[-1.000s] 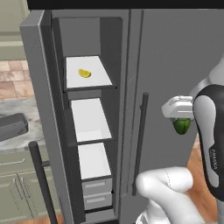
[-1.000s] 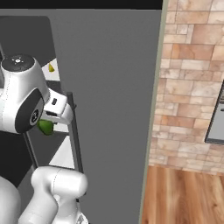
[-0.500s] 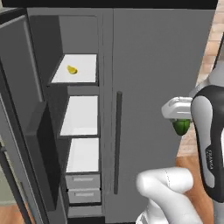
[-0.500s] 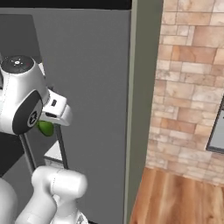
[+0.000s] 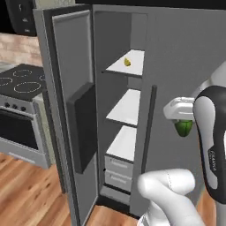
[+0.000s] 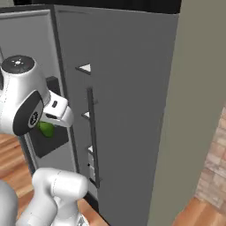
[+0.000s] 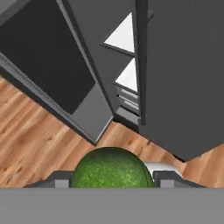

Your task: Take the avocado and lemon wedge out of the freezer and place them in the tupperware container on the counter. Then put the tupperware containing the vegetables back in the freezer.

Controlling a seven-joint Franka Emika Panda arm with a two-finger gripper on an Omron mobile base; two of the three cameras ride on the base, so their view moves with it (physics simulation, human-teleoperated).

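Note:
My gripper [image 5: 183,125] is shut on the avocado [image 5: 183,128], a shiny dark-green ball hanging under the white hand, out in front of the freezer's closed right door. From the right base view the avocado [image 6: 45,129] hangs below the hand, and in the hand view it [image 7: 111,168] sits between the fingertips above wood floor. The freezer [image 5: 70,88] stands with its left door swung open. The lemon wedge [image 5: 127,62] lies on the top white shelf inside. The tupperware container and the counter are out of view.
A black stovetop with an oven below [image 5: 17,84] stands left of the open freezer door. The door's dark bar handle [image 6: 92,137] runs upright close to the arm. Wood floor [image 7: 39,140] lies below, and a brick wall [image 6: 216,167] is at far right.
The whole picture has shifted as the base moved: the freezer is now seen more from the right, and the stove has come into view. The hand still holds the avocado as before.

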